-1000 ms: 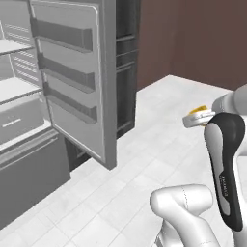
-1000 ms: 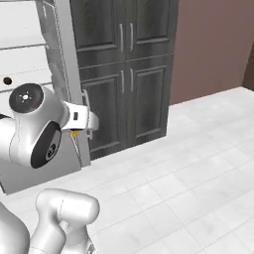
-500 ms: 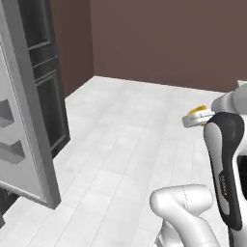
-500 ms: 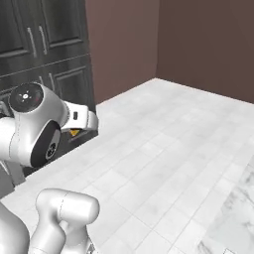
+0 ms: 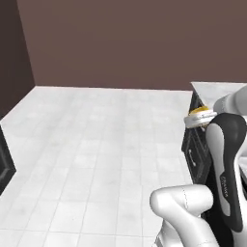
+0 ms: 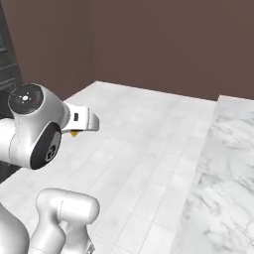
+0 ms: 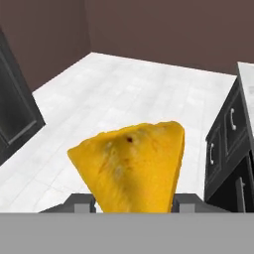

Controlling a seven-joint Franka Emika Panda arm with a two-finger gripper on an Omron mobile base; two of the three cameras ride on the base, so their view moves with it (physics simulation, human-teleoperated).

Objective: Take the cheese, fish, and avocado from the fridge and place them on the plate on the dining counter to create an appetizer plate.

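**Cheese clamped in gripper above white floor**

While carried well off the tiles, cheese (image 7: 131, 166) fills lower centre of hand view, a yellow-orange wedge with wide end up, pinched between two dark fingers (image 7: 82, 202) at bottom edge. Behind it, white tiled floor (image 7: 124, 89) runs to brown wall (image 7: 163, 30) at top; dark cabinet (image 7: 230, 144) with handles at right edge, another dark unit at left edge.

Seen from left base view, gripper (image 5: 200, 116) sits at right edge, mid-height, with a sliver of cheese (image 5: 198, 111) yellow on top of it. Arm (image 5: 226, 164) rises at lower right, in front of dark cabinet (image 5: 195, 149) under marble top (image 5: 217, 89).

From right base view, arm (image 6: 34, 129) occupies left side; a small yellow tip of cheese (image 6: 74, 133) peeks beneath the hand at left of centre. Marble counter (image 6: 218, 183) covers lower right.
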